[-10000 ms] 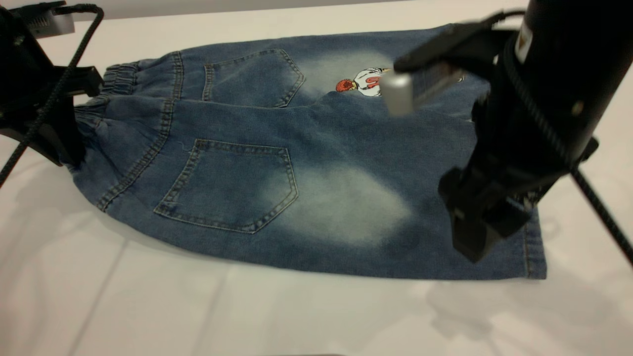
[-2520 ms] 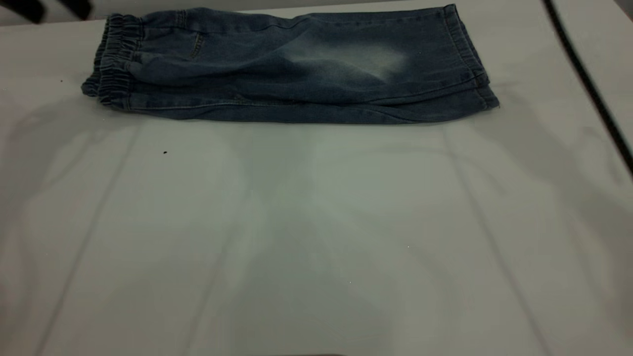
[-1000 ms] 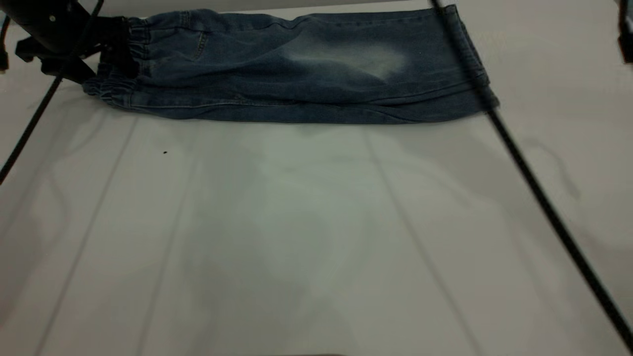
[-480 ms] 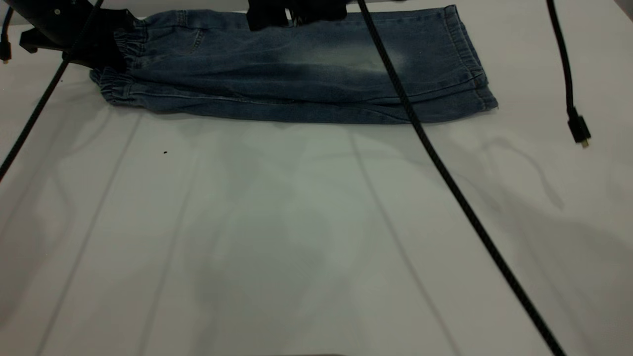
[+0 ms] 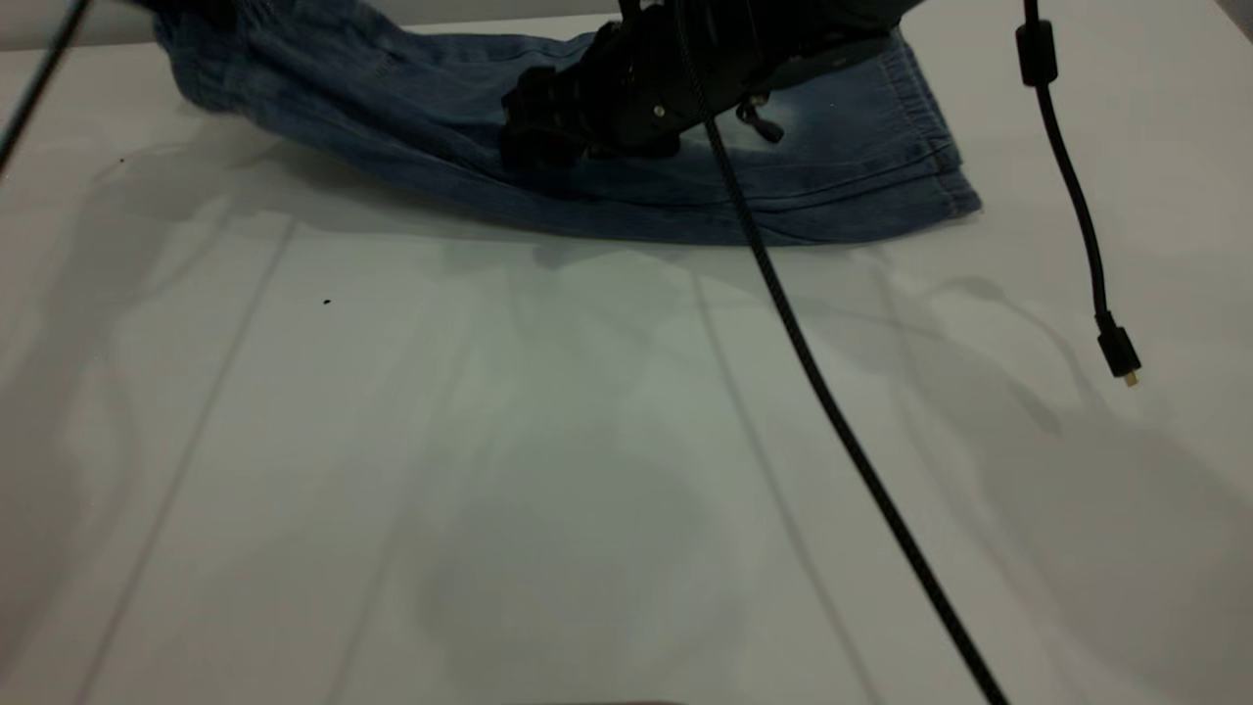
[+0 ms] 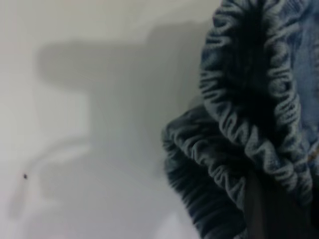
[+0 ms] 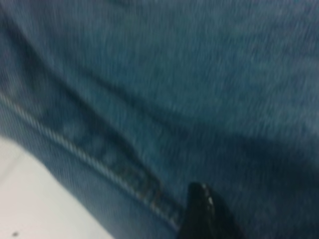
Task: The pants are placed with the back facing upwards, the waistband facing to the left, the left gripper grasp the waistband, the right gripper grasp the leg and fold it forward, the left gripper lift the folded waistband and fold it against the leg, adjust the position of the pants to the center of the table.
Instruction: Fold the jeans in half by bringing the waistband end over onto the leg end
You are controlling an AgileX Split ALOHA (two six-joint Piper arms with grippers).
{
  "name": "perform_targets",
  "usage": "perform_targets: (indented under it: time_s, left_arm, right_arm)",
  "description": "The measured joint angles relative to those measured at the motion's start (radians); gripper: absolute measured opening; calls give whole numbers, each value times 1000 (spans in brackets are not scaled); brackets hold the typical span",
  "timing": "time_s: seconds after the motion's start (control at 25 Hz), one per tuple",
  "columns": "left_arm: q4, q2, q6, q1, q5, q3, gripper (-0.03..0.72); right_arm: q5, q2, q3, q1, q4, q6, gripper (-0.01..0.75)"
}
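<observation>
1. We find the pants at approx 12 o'clock on the table, along the far edge of the exterior view. They lie folded lengthwise, one leg over the other, hems stacked at approx 1–2 o'clock.

2. The waistband end is raised off the tabletop at approx 11 o'clock in the exterior view. The denim slopes down from there to the flat part.

3. Left gripper: mostly out of the exterior view, past the upper-left corner. The left wrist view shows the gathered elastic band close up, bunched and hanging above the white surface, with its shadow below. A dark finger sits against the band at the picture's lower edge. Jaw state: nearly closed, holding the waistband.

4. Right gripper: over the folded pants near their mid length, approx 12 o'clock. Its black body rests on or just above the denim. The right wrist view shows cloth filling the picture, a stitched seam, and one dark fingertip against the fabric near the pants' edge. Only one finger shows, so wide or narrow: cannot tell.

5. A black cable runs from the right arm diagonally to approx 5 o'clock. A second cable hangs at approx 2 o'clock, with its plug free above the tabletop.
</observation>
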Motion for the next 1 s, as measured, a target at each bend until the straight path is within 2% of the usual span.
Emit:
perform_targets:
  time_s: [0.28,0.56,0.76,1.0]
  left_arm:
    - [2,-33,6,-21,119,-115,76]
    - [2,-34,6,-76,191,-221,76]
    - [4,-34,7,-122,198,-253,76]
    - [5,-35,7,-156,224,-255,76]
  right_arm:
    - [125,14,-1,27,-75,16,432]
    - [179,-2,-9,61,-335,196,426]
    - [271,-73,-61,57,-669,441,426]
    - [499,-191,-204,31,-1143,809,426]
